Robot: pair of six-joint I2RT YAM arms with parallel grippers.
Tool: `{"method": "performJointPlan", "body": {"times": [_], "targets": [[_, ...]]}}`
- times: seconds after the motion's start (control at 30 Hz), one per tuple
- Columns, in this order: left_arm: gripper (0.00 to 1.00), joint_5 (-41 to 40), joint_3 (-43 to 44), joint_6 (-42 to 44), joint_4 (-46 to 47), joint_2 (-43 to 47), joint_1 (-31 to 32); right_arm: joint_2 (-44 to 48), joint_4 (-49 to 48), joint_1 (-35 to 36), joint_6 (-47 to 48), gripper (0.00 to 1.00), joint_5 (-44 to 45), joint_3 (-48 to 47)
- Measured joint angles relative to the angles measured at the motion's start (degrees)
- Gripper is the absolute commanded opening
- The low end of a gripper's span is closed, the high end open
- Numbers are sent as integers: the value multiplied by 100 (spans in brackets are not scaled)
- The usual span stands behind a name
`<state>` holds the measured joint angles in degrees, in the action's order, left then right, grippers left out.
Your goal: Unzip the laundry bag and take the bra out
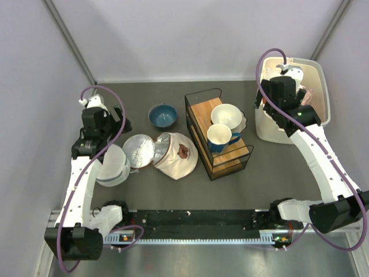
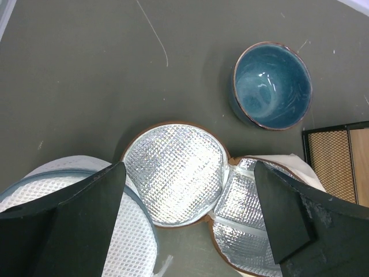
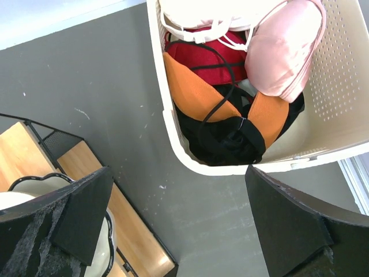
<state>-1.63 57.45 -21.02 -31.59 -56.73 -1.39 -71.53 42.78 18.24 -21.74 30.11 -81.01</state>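
The white mesh laundry bag (image 1: 112, 164) lies at the left of the table, and its domed top and dark rim show in the left wrist view (image 2: 34, 182). I cannot tell what is inside it. My left gripper (image 1: 115, 128) hangs open and empty above it and the foil lid (image 2: 173, 173); in its own view (image 2: 187, 231) the jaws stand wide apart. A pale pink bra (image 3: 285, 49) lies on other clothes in the beige basket (image 3: 340, 86). My right gripper (image 3: 173, 225) is open and empty above the basket's near left corner (image 1: 265, 103).
A cream insulated pouch with a brown mark (image 1: 179, 154) lies open, with its foil lid (image 1: 138, 151) beside the mesh bag. A blue bowl (image 1: 162, 115) stands behind it. A wire-and-wood rack (image 1: 222, 151) holds bowls and a blue cup. The basket (image 1: 320, 86) also holds orange, black, red and white garments.
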Motion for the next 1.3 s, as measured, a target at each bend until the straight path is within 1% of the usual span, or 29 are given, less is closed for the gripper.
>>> {"method": "performJointPlan", "body": {"times": [0.07, 0.2, 0.3, 0.33, 0.43, 0.53, 0.63, 0.73, 0.77, 0.87, 0.97, 1.03, 1.07, 1.1, 1.17, 1.3], "targets": [[99, -37, 0, 0, -4, 0, 0, 0, -17, 0, 2, 99, 0, 2], [93, -125, 0, 17, -61, 0, 0, 0, -46, 0, 2, 99, -22, 2], [92, -369, 0, 44, -227, -2, 101, 0, -81, 0, 4, 99, -63, 2], [92, -538, 0, 55, -291, -7, 214, 0, -101, 0, 4, 99, -81, 2], [93, -1152, 85, 81, -605, -111, 831, 2, -138, 0, 4, 99, -168, 4], [93, -1840, 306, -11, -1019, -474, 1467, 17, -221, 0, 2, 99, -350, 57], [93, -2430, 382, -262, -1386, -861, 1969, 26, -304, 2, -2, 99, -544, 129], [90, -2778, 387, -621, -1777, -1246, 2302, 33, -380, 2, -11, 99, -741, 195], [88, -2916, 409, -787, -1958, -1386, 2380, 33, -396, 2, -20, 99, -800, 201], [85, -3370, 461, -1346, -2481, -1744, 2498, 44, -450, 2, -35, 99, -981, 227], [78, -3781, 461, -1875, -2940, -1939, 2522, 44, -533, 2, -37, 99, -1132, 229], [61, -4037, 459, -2168, -3158, -1971, 2522, 44, -586, 2, -37, 99, -1204, 227], [50, -4166, 459, -2339, -3252, -1971, 2520, 44, -627, 2, -37, 99, -1244, 227], [27, -4269, 459, -2455, -3314, -1971, 2514, 44, -645, 2, -37, 99, -1266, 227], [0, -4437, 457, -2695, -3403, -1974, 2463, 44, -691, 2, -37, 99, -1322, 227], [0, -4642, 457, -2608, -3383, -1965, 2297, 48, -737, 2, -35, 99, -1390, 229]]}}
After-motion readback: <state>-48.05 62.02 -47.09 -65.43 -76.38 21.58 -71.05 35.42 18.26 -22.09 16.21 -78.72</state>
